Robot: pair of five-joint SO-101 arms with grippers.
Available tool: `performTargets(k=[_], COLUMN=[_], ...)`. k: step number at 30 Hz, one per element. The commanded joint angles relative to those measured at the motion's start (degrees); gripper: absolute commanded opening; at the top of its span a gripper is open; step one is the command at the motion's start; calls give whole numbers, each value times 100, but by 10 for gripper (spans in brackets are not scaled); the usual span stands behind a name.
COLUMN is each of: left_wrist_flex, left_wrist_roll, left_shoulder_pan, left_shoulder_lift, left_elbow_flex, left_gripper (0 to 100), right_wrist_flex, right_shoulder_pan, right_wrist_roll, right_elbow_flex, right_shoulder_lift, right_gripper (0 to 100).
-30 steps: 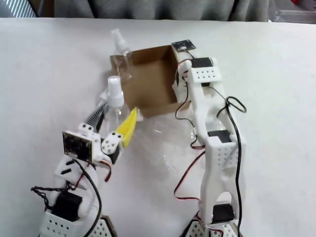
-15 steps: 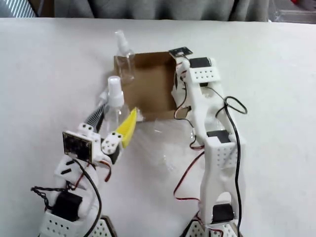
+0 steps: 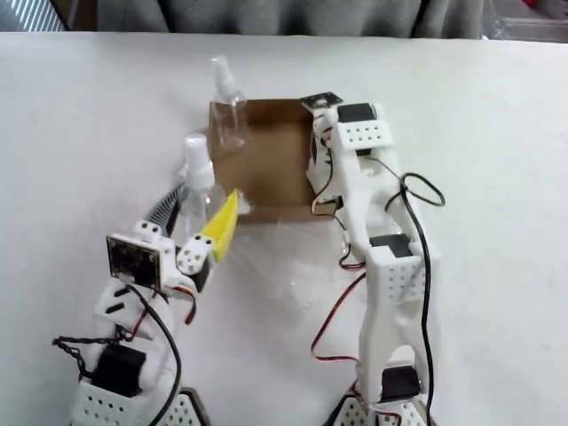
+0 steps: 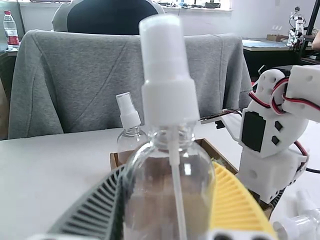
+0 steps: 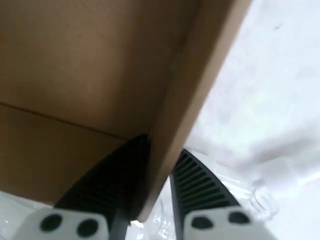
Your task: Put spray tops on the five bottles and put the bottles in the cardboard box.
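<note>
my right gripper (image 5: pixel 160 146), clamped on the wall of the cardboard box (image 3: pixel 266 160), has swung the box round: it sat skewed a second ago and now lies square to the table edge. the capped bottle (image 3: pixel 228 120) standing at its far corner has been nudged along with it. my left gripper (image 3: pixel 206 197) has drifted a little to its left, carrying the spray bottle (image 3: pixel 197 177) away from the box.
</note>
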Motion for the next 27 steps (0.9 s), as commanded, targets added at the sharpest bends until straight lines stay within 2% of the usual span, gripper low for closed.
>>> performTargets(k=[1,27], left_wrist_flex=[-167,-167], left_wrist_roll=[53,53], left_shoulder_pan=[-57,-57], left_shoulder_lift=[-84,-84], left_elbow_flex=[-378,-378], left_gripper=[21,21], right_wrist_flex=[242,453], right_shoulder_pan=[-22,22], right_wrist_roll=[18,-158], right_elbow_flex=[-202,62], right_shoulder_lift=[-48,-110], right_gripper=[18,19])
